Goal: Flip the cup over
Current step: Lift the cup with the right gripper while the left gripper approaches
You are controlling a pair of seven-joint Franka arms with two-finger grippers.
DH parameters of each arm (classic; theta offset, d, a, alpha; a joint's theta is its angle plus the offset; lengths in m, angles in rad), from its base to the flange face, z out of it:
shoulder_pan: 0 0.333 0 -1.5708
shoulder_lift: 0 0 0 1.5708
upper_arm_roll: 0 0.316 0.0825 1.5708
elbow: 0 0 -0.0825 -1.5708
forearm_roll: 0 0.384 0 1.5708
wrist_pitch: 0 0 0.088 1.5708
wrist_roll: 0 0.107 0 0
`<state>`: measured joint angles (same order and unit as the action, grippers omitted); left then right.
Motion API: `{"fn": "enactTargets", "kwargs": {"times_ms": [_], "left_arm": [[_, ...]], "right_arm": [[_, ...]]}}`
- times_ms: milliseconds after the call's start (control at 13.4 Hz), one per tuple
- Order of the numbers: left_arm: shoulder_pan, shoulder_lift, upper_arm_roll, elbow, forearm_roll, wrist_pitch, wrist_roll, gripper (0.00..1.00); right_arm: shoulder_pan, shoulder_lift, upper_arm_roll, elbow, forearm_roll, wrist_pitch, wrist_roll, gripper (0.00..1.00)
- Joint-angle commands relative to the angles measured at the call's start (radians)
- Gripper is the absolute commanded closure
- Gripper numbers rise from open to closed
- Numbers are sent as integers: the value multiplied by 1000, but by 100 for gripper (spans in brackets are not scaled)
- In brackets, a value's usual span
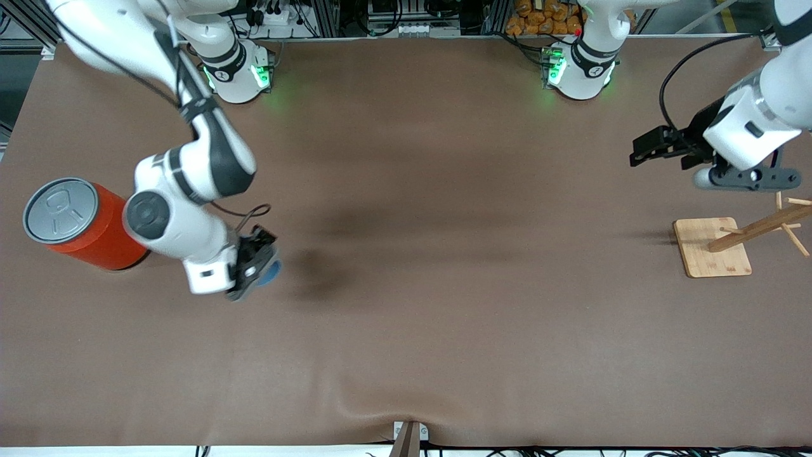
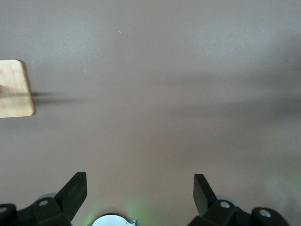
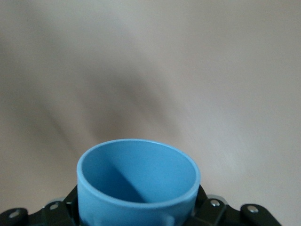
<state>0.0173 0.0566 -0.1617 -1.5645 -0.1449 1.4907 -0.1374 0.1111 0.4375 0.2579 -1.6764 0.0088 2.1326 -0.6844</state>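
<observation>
Right gripper [image 1: 257, 270] is holding the cup [image 1: 271, 271] above the counter [image 1: 444, 317], fingers clamped on its body, open mouth showing in the right wrist view [image 3: 137, 176]. The orange can [image 1: 82, 225] is standing beside this arm, toward its end of the counter. Left gripper [image 1: 647, 151] is waiting over the counter above the wooden stand [image 1: 713, 247], fingers [image 2: 75, 190] spread apart.

An orange can [image 1: 89, 227] with a grey lid stands at the right arm's end; a wooden rack [image 1: 713, 247] stands at the left arm's.

Right pincer [image 1: 259, 270] around the cup [image 1: 271, 273], beside orange can [image 1: 82, 223].
</observation>
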Motion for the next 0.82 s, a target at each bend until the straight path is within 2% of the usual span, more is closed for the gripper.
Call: {"fn": "enactTargets", "kwargs": {"times_ms": [0, 75, 225, 374, 449, 599, 749], "left_arm": [[15, 70, -1, 30, -51, -7, 10, 0], [15, 106, 1, 30, -79, -6, 12, 0], [16, 175, 2, 27, -140, 34, 16, 0], [15, 233, 2, 26, -183, 57, 21, 0], [16, 265, 4, 27, -212, 60, 47, 0], [29, 317, 4, 21, -260, 91, 110, 0], [30, 365, 4, 21, -265, 105, 153, 0]], "right_arm": [[102, 9, 32, 44, -80, 85, -60, 85], [152, 45, 32, 70, -137, 140, -60, 81], [249, 125, 32, 96, -229, 240, -41, 81], [362, 165, -17, 102, -263, 263, -29, 84], [402, 185, -38, 119, -314, 285, -29, 85], [433, 233, -42, 121, -360, 355, -27, 87], [456, 274, -49, 119, -369, 418, -17, 87]]}}
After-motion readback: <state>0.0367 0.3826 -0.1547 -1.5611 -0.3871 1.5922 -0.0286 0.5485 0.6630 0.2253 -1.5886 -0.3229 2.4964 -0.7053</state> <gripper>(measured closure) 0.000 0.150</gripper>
